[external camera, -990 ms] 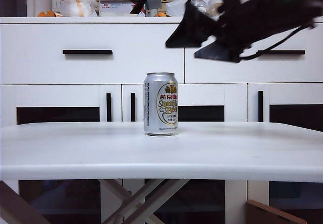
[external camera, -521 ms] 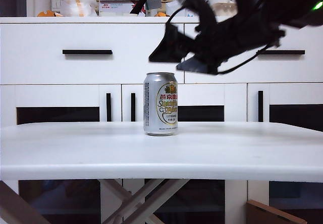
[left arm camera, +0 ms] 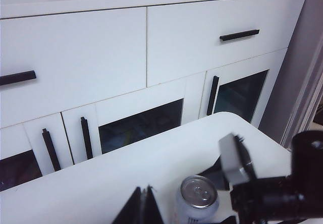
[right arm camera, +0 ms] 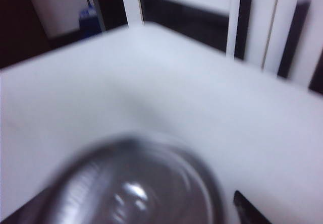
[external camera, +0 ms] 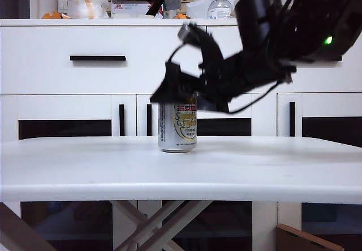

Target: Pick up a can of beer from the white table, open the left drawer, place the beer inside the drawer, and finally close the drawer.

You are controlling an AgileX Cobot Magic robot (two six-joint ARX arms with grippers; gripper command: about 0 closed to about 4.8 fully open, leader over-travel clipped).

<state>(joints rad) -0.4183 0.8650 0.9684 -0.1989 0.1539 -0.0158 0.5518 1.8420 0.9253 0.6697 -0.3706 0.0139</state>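
Silver can of beer (external camera: pixel 177 128) standing on white table (external camera: pixel 181 172), right gripper (external camera: pixel 182 91) straddling it, jaws spread, left wrist view showing left gripper (left arm camera: pixel 143 210) pinched together beside the can.

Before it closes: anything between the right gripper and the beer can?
Nothing: the open right gripper is already around the top of the can of beer, per the exterior view.

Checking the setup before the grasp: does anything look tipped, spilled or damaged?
Nothing stands out. The small silver beer can stands upright on the matte white table, with the open right claw at its top; the shut left claw waits nearby.
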